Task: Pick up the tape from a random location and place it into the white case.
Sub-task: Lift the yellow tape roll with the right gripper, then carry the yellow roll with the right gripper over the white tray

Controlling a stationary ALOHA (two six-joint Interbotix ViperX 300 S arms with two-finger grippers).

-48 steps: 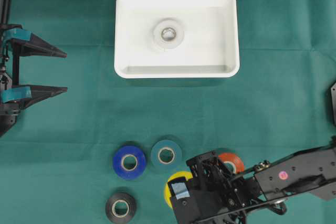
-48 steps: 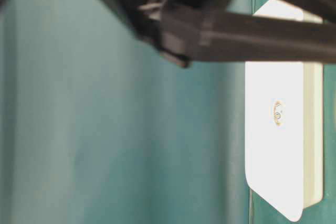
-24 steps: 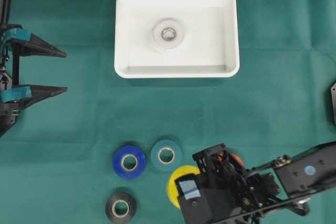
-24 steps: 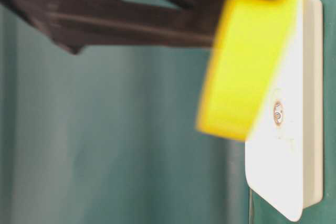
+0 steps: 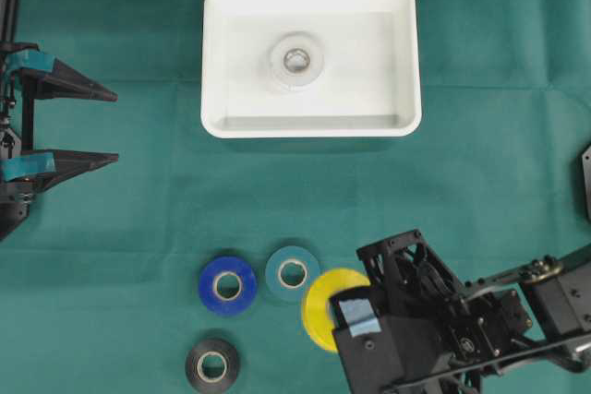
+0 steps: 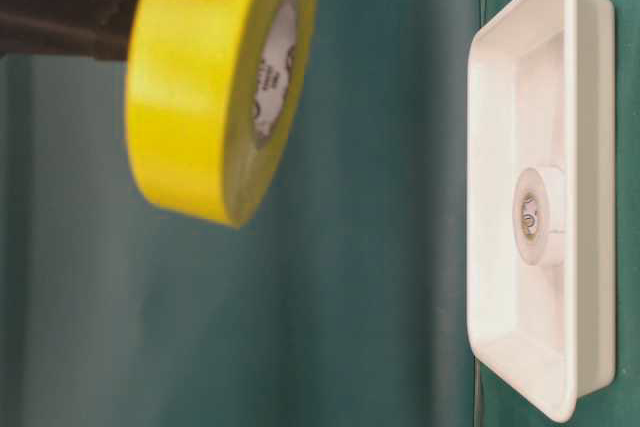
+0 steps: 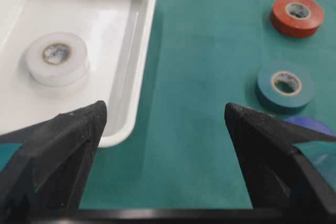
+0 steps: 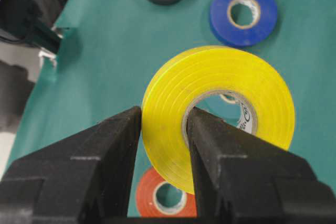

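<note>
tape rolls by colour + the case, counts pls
Yellow tape roll, gripped by the right gripper: 1
White tape roll, inside the case: 1
Blue tape roll: 1
Teal tape roll: 1
Black tape roll: 1
Orange-red tape roll: 1
White plastic rectangular case: 1
Total: 6 tape rolls and 1 case, 7 things

You are looking at a right gripper (image 5: pixel 325 313) showing a black, boxy housing with a patch of blue tape on top. Your left gripper (image 5: pixel 109 126) is showing two black, tapering fingers (image 5: pixel 78 87), each carrying teal tape near its base.
</note>
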